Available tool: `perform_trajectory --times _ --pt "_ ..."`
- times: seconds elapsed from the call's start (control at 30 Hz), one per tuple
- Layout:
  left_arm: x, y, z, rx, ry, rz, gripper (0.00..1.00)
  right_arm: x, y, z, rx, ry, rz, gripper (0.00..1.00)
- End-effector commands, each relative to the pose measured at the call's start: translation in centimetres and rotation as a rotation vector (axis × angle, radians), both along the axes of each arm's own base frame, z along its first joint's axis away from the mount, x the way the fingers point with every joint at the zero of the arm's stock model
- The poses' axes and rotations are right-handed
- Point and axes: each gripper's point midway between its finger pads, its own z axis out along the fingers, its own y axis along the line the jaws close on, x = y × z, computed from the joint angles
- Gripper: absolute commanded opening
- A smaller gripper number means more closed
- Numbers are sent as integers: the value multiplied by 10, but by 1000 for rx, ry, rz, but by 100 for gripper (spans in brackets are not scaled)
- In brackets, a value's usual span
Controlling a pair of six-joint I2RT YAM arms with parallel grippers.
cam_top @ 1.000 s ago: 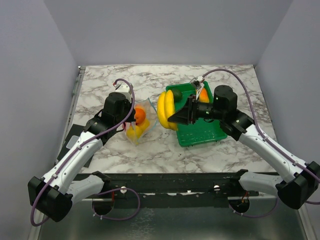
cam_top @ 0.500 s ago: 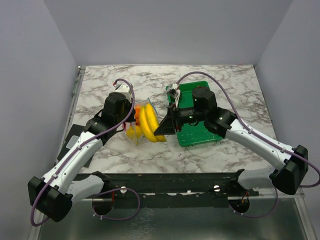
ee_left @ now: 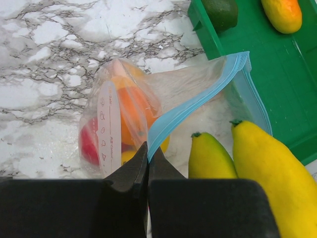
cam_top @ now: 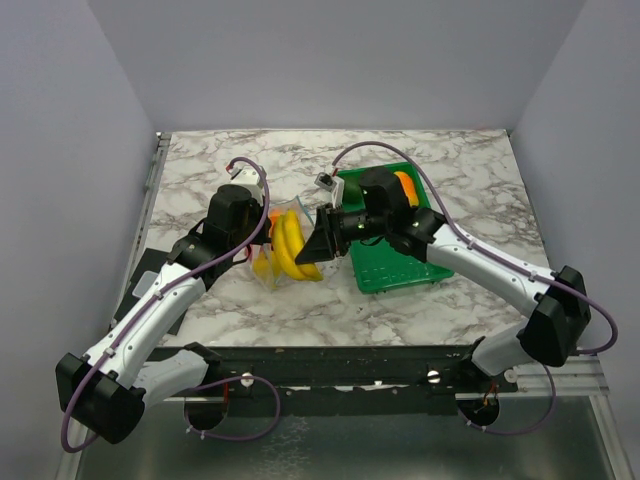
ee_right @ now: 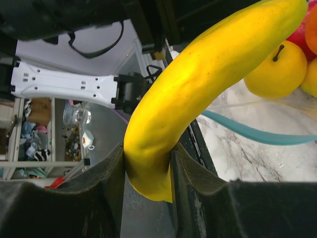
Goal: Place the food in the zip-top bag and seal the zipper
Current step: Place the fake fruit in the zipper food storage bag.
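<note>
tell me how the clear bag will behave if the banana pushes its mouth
Probably floppy: the bag is thin, crinkled film and its blue strip curves. Pinched at one spot by the left jaws, the mouth would likely fold rather than resist. The fruit inside may anchor it.

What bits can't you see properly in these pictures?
- Left wrist view: the picture's edges cut off the bananas and the dark green piece.
- Top view: the right arm hides that green piece; fruit inside the bag is too small to count.
- Right wrist view: the picture's right edge cuts off much of the bag.
</note>
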Motion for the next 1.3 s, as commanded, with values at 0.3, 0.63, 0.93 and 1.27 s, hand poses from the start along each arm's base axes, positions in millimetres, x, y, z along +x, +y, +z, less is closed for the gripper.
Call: perform_trajectory --times 0.3,0.63,0.93,1.27 --pt "-6 -9 16 -63 -45 -57 0 55 17 -10 -86 103 -307 0" --pt "-13 -23 17 -105 -32 -139 0 82 30 -14 -43 218 -465 1" --pt "-16 -28 20 -121 -35 -166 0 90 40 -20 1 346 -531 1" --pt "-17 -29 18 -125 -32 -172 0 98 40 -17 54 436 -611 1"
